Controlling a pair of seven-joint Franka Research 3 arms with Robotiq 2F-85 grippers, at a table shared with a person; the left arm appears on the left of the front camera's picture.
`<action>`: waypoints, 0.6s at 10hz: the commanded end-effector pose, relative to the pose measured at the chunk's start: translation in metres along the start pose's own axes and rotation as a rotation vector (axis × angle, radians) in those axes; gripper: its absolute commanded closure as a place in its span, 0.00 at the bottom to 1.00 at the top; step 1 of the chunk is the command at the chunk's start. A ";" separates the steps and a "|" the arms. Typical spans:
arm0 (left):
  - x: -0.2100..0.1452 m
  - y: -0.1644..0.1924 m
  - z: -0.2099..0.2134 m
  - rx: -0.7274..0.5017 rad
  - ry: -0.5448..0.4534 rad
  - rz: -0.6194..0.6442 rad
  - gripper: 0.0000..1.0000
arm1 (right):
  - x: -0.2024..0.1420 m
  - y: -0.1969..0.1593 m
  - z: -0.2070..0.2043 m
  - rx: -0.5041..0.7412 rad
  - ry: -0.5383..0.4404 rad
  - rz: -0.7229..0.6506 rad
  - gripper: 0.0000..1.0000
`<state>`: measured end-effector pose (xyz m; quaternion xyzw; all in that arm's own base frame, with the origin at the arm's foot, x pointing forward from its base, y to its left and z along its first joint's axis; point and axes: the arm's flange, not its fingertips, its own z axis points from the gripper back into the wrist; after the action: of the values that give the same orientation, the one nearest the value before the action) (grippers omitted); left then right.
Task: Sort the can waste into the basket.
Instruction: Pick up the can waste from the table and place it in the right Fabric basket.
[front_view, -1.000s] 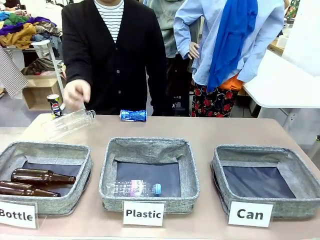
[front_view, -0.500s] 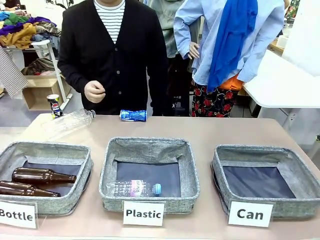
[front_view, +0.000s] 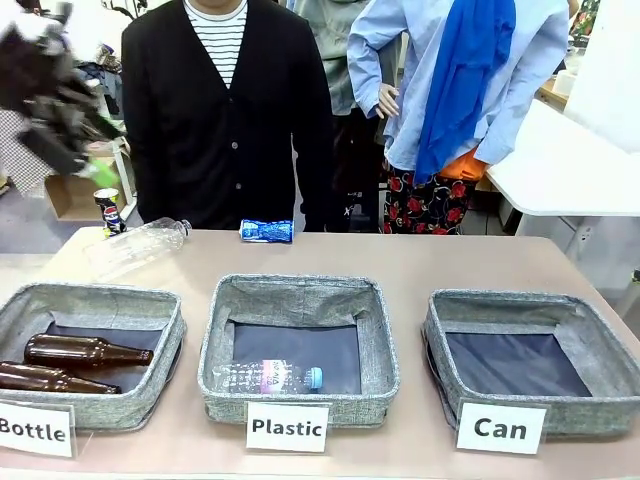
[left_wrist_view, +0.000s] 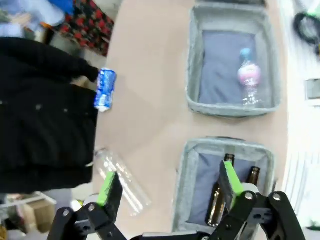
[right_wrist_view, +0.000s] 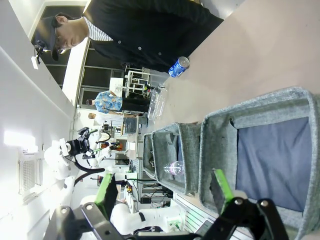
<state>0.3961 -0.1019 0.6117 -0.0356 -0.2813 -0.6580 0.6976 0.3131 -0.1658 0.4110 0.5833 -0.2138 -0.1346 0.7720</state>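
Far edge of bench (front_view: 450, 260): blue can (front_view: 267, 231) centre, dark can (front_view: 108, 211) left, just beside a clear bottle (front_view: 135, 245); basket (front_view: 520, 305) right, holding nothing; my left gripper (left_wrist_view: 168, 180) wide, empty, overhead; risk: knocking the bottle, crushed can slipping.

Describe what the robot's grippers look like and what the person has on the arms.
Both the left gripper and the right gripper are black two-finger linkages with silver pivot bolts and bright green pads. The person wears long black cardigan sleeves.
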 end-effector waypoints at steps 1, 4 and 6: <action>0.037 0.026 -0.030 -0.037 0.117 -0.085 0.00 | 0.000 0.004 0.001 0.001 0.006 -0.019 0.00; 0.098 0.032 -0.078 -0.058 0.237 -0.221 0.00 | 0.000 0.004 0.001 0.001 0.006 -0.019 0.00; 0.120 0.031 -0.100 -0.120 0.278 -0.245 0.00 | 0.000 0.004 0.001 0.001 0.006 -0.019 0.00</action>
<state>0.4534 -0.2437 0.5833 0.0497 -0.1675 -0.7529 0.6345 0.3131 -0.1659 0.4111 0.5832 -0.2139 -0.1346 0.7720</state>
